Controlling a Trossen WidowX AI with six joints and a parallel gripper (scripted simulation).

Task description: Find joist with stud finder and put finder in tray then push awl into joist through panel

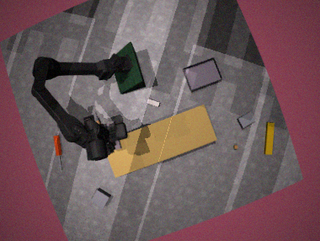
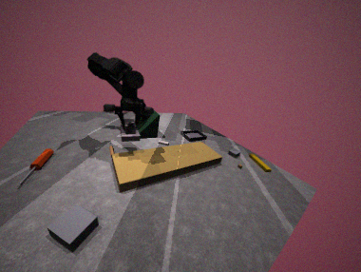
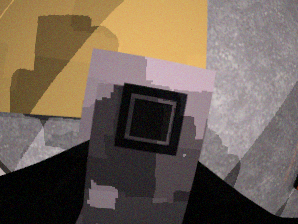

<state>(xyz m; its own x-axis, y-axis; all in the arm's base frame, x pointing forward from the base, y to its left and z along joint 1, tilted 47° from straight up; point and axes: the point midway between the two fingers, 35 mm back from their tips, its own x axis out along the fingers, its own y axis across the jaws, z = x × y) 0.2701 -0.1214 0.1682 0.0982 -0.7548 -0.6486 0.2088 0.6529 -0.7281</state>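
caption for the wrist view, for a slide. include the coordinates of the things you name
Stud finder (image 3: 105, 70) with a dark square on its face, held in the end effector near the tan floor panel (image 3: 165, 30)
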